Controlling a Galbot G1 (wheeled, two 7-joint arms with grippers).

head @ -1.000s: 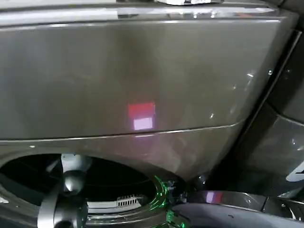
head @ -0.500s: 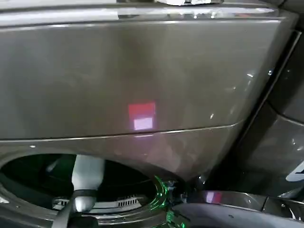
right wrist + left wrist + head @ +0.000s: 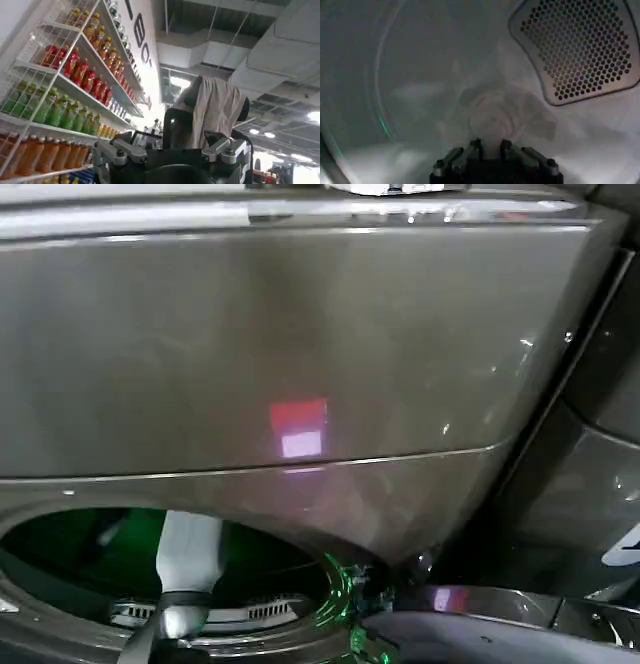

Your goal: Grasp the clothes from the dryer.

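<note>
The dryer (image 3: 300, 354) shows its dark bronze-grey front, with the porthole (image 3: 90, 554) at the lower left. My white left arm (image 3: 188, 559) reaches in through it. Inside the drum, the bare back wall lies just beyond my left gripper (image 3: 490, 146). That gripper is open by a narrow gap, and the pale drum wall shows between its fingers (image 3: 475, 146). My right gripper (image 3: 178, 127) is held up away from the dryer, pointing towards a ceiling. Its grey fingers are spread wide open, and a beige cloth (image 3: 215, 107) hangs beyond them.
A perforated vent panel (image 3: 580, 45) is set in the drum's back wall. The grey-rimmed door (image 3: 480, 624) stands swung open at the lower right, with a like machine (image 3: 600, 464) beyond it. Shelves of coloured bottles (image 3: 65, 85) stand near the right arm.
My left arm has pushed further in through the porthole. A green glow now lights the opening. The dryer has not moved.
</note>
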